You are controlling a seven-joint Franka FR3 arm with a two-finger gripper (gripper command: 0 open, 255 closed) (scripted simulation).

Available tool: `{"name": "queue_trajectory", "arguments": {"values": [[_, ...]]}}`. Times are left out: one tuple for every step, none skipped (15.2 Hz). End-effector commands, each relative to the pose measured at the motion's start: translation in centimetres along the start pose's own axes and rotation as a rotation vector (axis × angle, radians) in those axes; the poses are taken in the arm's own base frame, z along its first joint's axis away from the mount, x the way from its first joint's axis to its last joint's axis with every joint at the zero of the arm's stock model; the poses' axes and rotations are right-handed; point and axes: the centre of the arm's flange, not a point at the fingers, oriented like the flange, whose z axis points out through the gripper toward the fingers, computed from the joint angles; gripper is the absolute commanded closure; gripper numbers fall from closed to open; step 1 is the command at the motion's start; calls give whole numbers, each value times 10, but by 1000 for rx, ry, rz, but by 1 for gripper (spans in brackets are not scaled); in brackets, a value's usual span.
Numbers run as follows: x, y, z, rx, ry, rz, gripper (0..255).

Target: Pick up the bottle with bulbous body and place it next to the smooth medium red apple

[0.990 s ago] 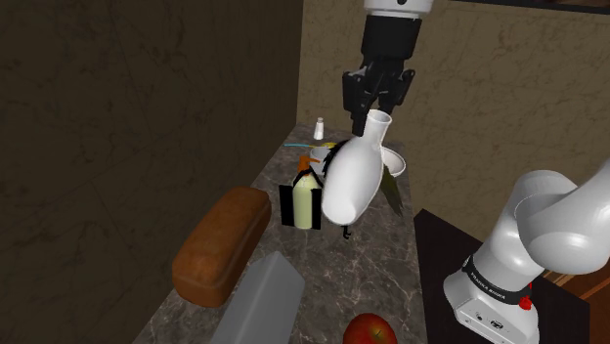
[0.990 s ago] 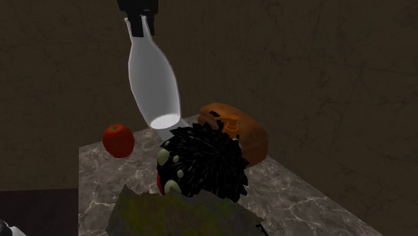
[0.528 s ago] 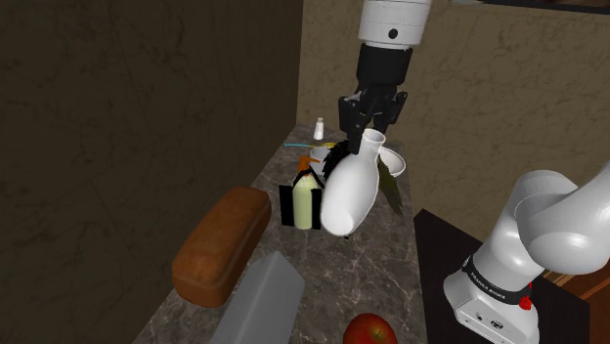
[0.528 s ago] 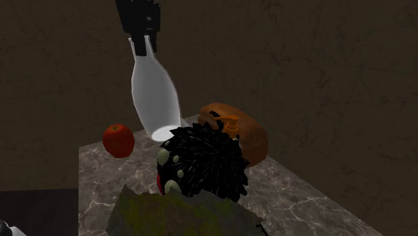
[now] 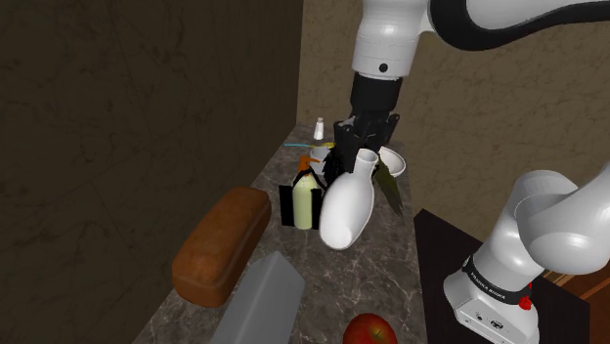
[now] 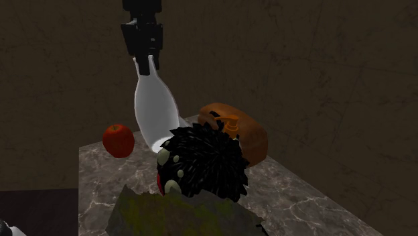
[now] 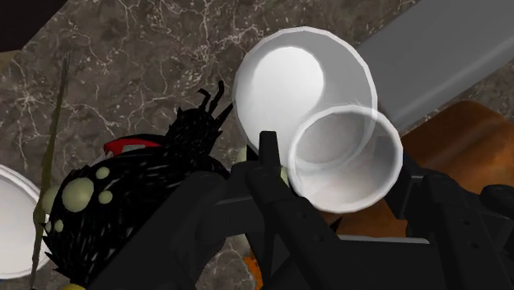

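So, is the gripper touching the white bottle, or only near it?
Touching. In the second exterior view the black fingers of the gripper clasp the neck of the white bottle from both sides, with no gap.

No text, label, brand or number can be read on anything.

You're looking at dim renders throughout. In the shoulder view the side wall (image 5: 147, 98) is a murky dark brown and the back wall (image 5: 469, 88) is a shade lighter. The marble counter (image 5: 386, 259) is barely lit, veins faint. The white bottle (image 5: 349, 200) and the arm (image 5: 391, 34) are your brightest spots, with soft grey shading on their lower sides. The spiky black object (image 6: 201, 164) swallows the light. The apple (image 6: 118, 140) reads flat red. In the wrist view a black area (image 7: 21, 16) lies beyond the counter's edge.
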Motion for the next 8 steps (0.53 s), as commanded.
{"name": "queue_trajectory", "arguments": {"values": [[0,1,11,1,1,0,255],[0,1,16,1,1,0,255],[0,1,21,1,1,0,255],[1,1,27,1,1,0,255],[1,1,32,1,1,0,255],[1,2,37,1,1,0,255],[1,2,43,1,1,0,255],[1,2,48,1,1,0,255]]}}
